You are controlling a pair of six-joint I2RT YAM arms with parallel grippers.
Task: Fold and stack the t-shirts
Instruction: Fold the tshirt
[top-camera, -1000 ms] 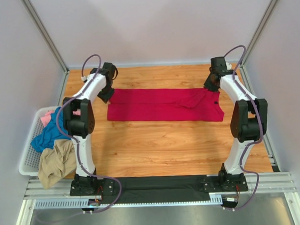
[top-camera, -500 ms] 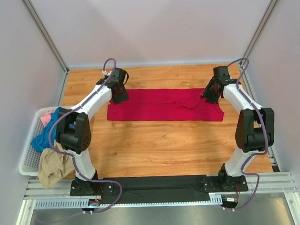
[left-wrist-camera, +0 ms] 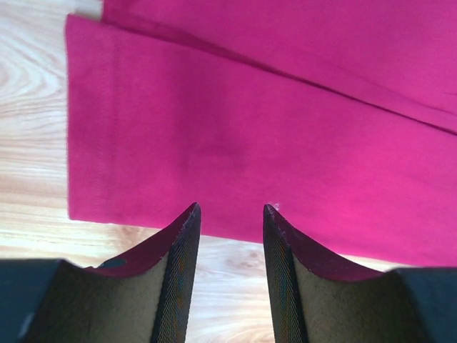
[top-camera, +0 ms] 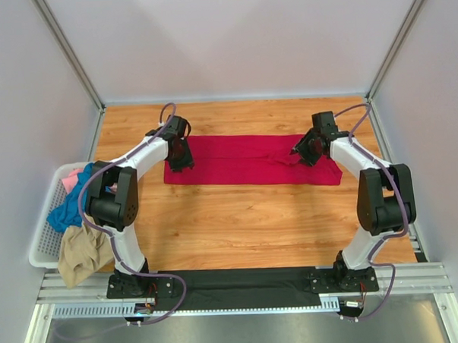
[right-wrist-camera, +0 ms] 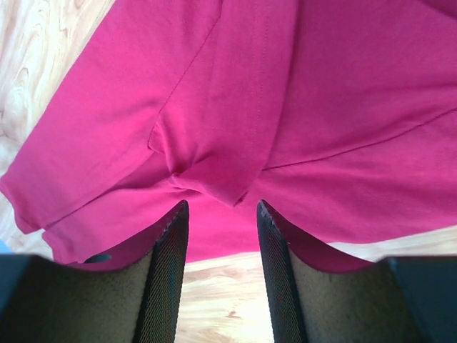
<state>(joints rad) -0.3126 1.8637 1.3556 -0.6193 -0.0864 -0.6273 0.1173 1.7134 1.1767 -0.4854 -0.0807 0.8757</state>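
- Crimson t-shirt (top-camera: 244, 162): lies flat, folded into a long band.
- Left gripper (left-wrist-camera: 230, 211): over the shirt's left end, fingers parted, empty.
- Right gripper (right-wrist-camera: 220, 207): over its right end, fingers parted, empty.

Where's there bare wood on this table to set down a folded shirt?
Widest: the bare table between the red t-shirt and the near edge. A thinner strip runs behind the shirt, along the far edge. Crowded: the left end effector and right end effector over the shirt's ends; the basket is heaped.

Parted end effector (right-wrist-camera: 218, 207) over crimson t-shirt (right-wrist-camera: 321, 93)
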